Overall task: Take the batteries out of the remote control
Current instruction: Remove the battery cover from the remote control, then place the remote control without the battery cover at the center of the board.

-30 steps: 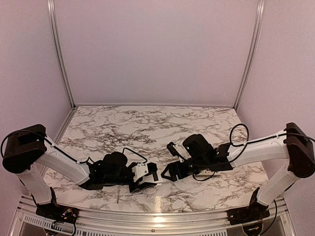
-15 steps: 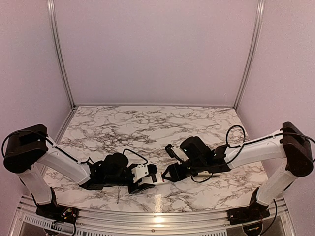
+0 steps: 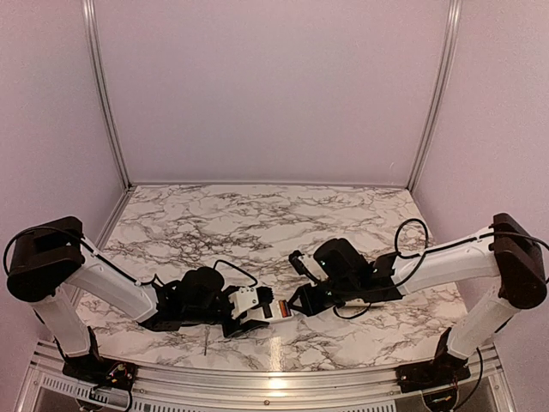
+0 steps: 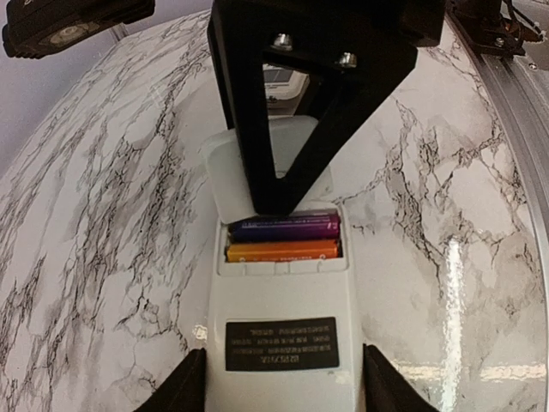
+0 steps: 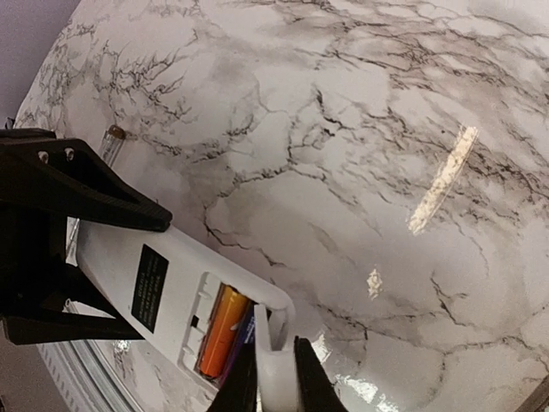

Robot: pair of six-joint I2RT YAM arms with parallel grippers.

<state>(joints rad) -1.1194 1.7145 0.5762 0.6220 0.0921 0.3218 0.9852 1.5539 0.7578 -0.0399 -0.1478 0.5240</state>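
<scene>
Marble table [image 3: 214, 215], left pincer [image 4: 283, 388] clamped on remote [image 4: 279, 296], right pincer [image 5: 274, 378] pinching white cover [image 5: 273, 339], two batteries [image 4: 283, 250] seated

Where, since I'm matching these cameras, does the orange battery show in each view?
Top external: orange battery, a small red-orange spot low at centre.
Left wrist: at centre, in the open bay, just below the dark battery.
Right wrist: bottom edge, left of centre, in the bay.
Shared landmark: the white remote control holding it.
</scene>
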